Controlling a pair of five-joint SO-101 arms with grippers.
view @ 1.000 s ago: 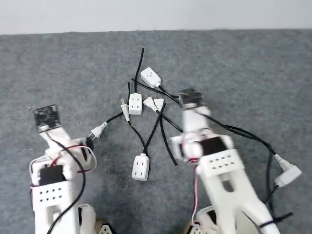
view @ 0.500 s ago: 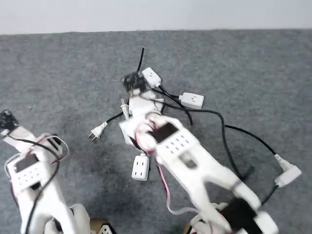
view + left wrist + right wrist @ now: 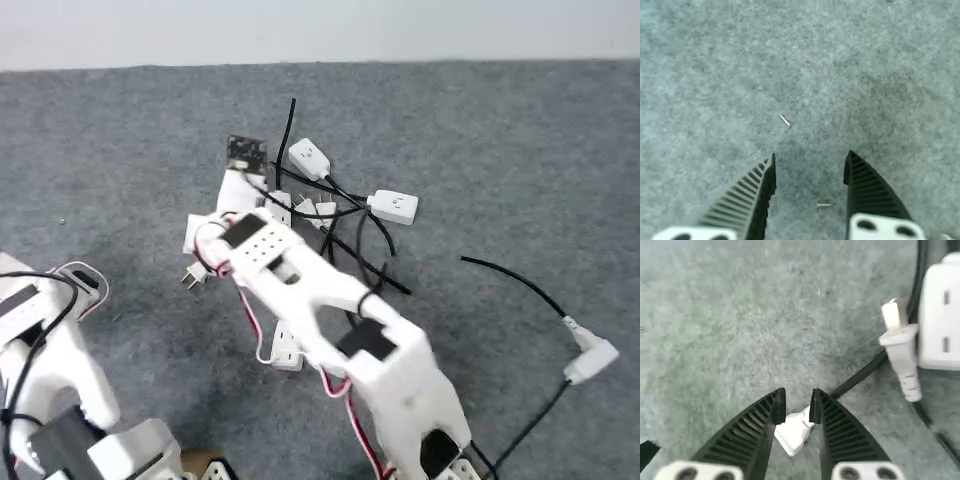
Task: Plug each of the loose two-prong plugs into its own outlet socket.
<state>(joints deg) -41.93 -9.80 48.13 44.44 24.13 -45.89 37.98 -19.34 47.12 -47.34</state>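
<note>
A white two-prong plug (image 3: 792, 436) on a black cord sits between the fingers of my right gripper (image 3: 797, 392), which is not yet shut on it. From above, this plug (image 3: 192, 272) pokes out beside the right arm stretched across the cord tangle. Another loose plug (image 3: 901, 351) lies against a white outlet block (image 3: 942, 310). More white outlet blocks (image 3: 308, 157) (image 3: 393, 206) (image 3: 287, 350) and two small plugs (image 3: 315, 211) lie among the black cords. My left gripper (image 3: 811, 156) hangs open over bare carpet at the near left, holding nothing.
Grey carpet (image 3: 120, 150) covers the table. A white angled plug (image 3: 590, 360) on a long black cord lies at the far right. Two tiny metal pins (image 3: 785, 120) (image 3: 823, 205) lie under the left gripper. The left arm (image 3: 40, 340) sits at the near-left corner.
The right arm swung from the right side leftward across the cords to the plug at the left, leaving an outlet block lying where it was. The left arm drew back to the near-left corner.
</note>
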